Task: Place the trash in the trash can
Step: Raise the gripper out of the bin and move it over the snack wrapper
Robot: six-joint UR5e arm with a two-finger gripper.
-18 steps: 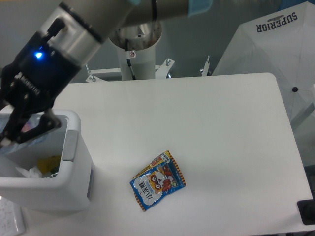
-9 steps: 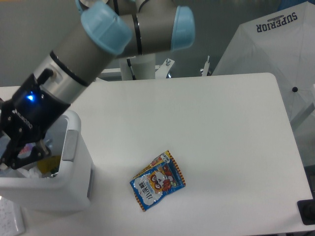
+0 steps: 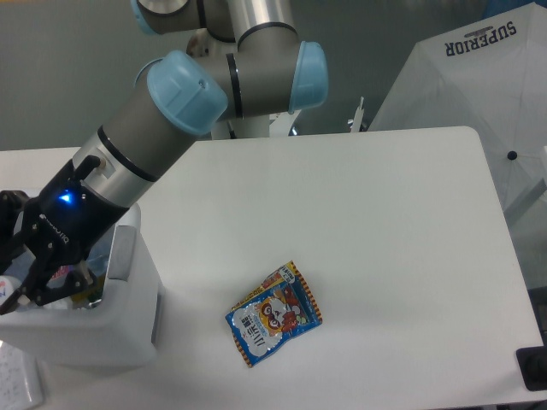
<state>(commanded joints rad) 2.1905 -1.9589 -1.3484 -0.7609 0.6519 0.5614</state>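
Note:
The white trash can [image 3: 94, 329] with a grey side panel stands at the table's left front. My gripper [image 3: 44, 284] is lowered into its opening. Its fingers [image 3: 79, 278] are opening around a slim bottle, of which only a bit of purple-white label [image 3: 58, 274] shows between them. The rest of the bottle is hidden by the gripper and the bin rim. The blue-orange cartoon snack packet [image 3: 273, 313] lies flat on the white table [image 3: 367, 222], to the right of the trash can and well apart from the gripper.
The arm's pedestal [image 3: 248, 120] stands behind the table's far edge. A white canopy marked SUPERIOR [image 3: 479, 77] is at the back right. A black object [image 3: 533, 369] sits off the front right corner. A white keyboard-like item [image 3: 17, 380] lies at the front left.
My gripper has moved down, from above the bin's rim into its opening, with the purple-white item still between the fingers. The snack packet has not moved.

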